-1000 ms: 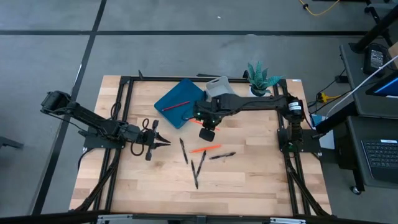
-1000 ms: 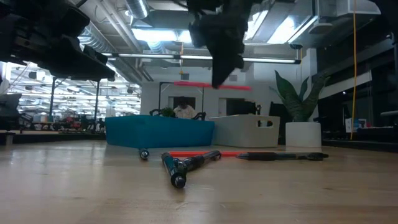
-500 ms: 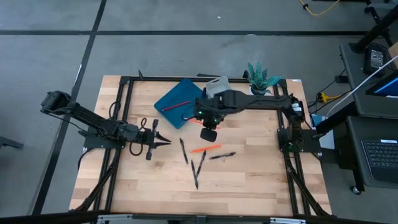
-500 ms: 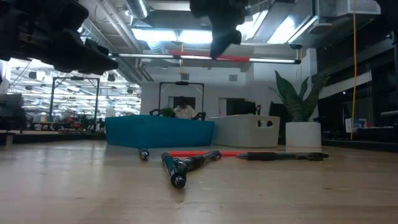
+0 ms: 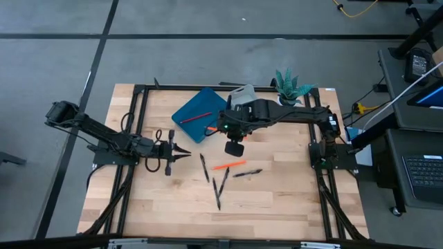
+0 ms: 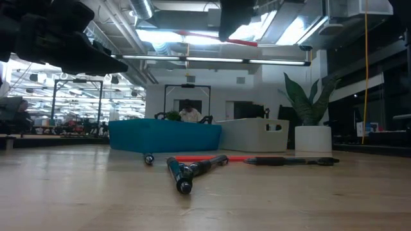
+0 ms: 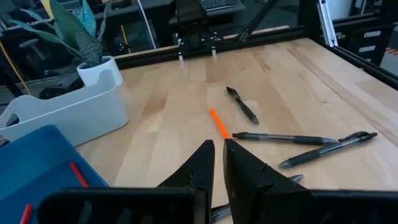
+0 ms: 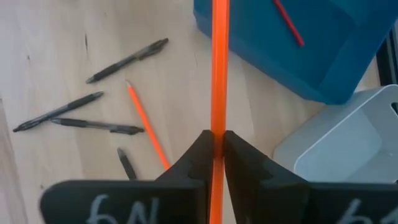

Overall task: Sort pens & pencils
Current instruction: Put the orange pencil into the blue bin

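My right gripper (image 5: 232,138) hovers above the table's middle, near the blue tray (image 5: 201,111), and is shut on an orange pencil (image 8: 219,62). It also shows at the top of the low view (image 6: 234,22). A second orange pencil (image 5: 228,165) and several black pens (image 5: 204,167) (image 5: 247,173) (image 5: 218,194) lie flat on the wood below it. A red pencil (image 5: 196,116) lies in the blue tray. My left gripper (image 5: 187,153) is shut and empty, held over the table to the left of the pens (image 7: 217,158). My right gripper pinches the orange pencil's shaft (image 8: 219,127) between its two fingers, some way from either end. The fingers come from above, pointing down, and lie across the pencil. The pencil is lifted high clear of the table, close to level (image 6: 218,38).
A white bin (image 5: 242,95) stands to the right of the blue tray at the far edge, with a potted plant (image 5: 291,86) to its right. Bare wood lies along the near edge. A black metal frame (image 5: 138,124) runs round the table.
My right gripper has risen with the orange pencil, which stays pinched and close to level and now stands much higher above the table. The pens and the other pencil on the table have not moved.
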Action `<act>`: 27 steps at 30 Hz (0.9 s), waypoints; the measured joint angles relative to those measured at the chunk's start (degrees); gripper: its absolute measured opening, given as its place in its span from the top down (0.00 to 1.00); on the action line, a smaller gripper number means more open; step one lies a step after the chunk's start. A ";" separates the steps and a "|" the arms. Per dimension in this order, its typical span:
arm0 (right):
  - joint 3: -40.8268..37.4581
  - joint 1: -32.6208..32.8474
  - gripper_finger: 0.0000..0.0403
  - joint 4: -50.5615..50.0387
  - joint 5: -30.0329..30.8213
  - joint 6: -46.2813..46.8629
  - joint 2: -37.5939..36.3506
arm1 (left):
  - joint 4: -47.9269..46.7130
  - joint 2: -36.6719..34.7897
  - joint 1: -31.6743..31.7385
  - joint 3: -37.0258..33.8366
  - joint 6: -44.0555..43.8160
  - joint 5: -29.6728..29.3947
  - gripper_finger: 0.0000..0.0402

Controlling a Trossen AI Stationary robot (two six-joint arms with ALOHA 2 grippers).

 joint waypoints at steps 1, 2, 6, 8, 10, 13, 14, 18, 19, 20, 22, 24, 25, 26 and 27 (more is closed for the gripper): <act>0.08 0.00 0.91 0.01 0.10 0.00 0.00 | 0.00 0.00 0.00 0.00 -0.08 0.02 0.93; 0.08 0.00 0.91 -0.08 0.33 -0.09 0.00 | -0.01 0.00 0.00 0.00 -0.27 0.02 0.93; 0.08 -0.02 0.92 -0.49 0.91 -0.06 0.00 | 0.00 0.00 0.00 0.00 -0.43 0.02 0.93; 0.08 -0.09 0.93 -0.44 0.95 -0.04 0.00 | 0.00 0.00 0.00 0.00 -0.45 0.04 0.93; 0.08 -0.09 0.94 -0.12 0.96 -0.06 0.00 | 0.00 0.00 0.00 0.00 -0.45 0.04 0.93; 0.08 -0.09 0.95 0.27 2.96 -0.05 0.00 | 0.00 0.00 0.00 0.00 -0.88 0.07 0.93; 0.08 -0.07 0.95 0.46 3.73 -0.06 0.00 | 0.00 0.00 0.00 0.00 -1.40 0.07 0.93; 0.08 -0.07 0.94 2.64 3.92 -0.23 0.00 | 0.00 0.00 0.00 0.00 -1.72 0.10 0.93; 0.08 -0.07 0.94 3.21 3.92 -0.69 0.00 | 0.01 0.00 0.00 0.00 -1.72 0.11 0.93; 0.08 -0.07 0.94 3.71 3.92 -1.27 0.00 | 0.18 0.01 0.00 0.00 -1.67 0.11 0.93; 0.08 -0.07 0.95 4.72 3.78 -1.50 0.00 | 2.00 0.12 0.00 0.00 -0.42 0.11 0.93; 0.06 -0.07 0.96 5.41 3.68 -1.61 0.00 | 6.03 0.85 0.23 0.00 2.56 0.09 0.93; 0.06 -0.07 0.96 5.81 3.62 -1.66 0.00 | 8.56 1.41 0.69 0.00 4.50 0.10 0.93; 0.06 -0.07 0.96 6.19 3.38 -1.72 0.00 | 11.72 2.14 1.41 0.00 6.50 0.07 0.93; 0.06 -0.07 0.97 6.24 3.03 -1.72 0.00 | 14.92 2.98 2.40 0.00 7.96 0.04 0.93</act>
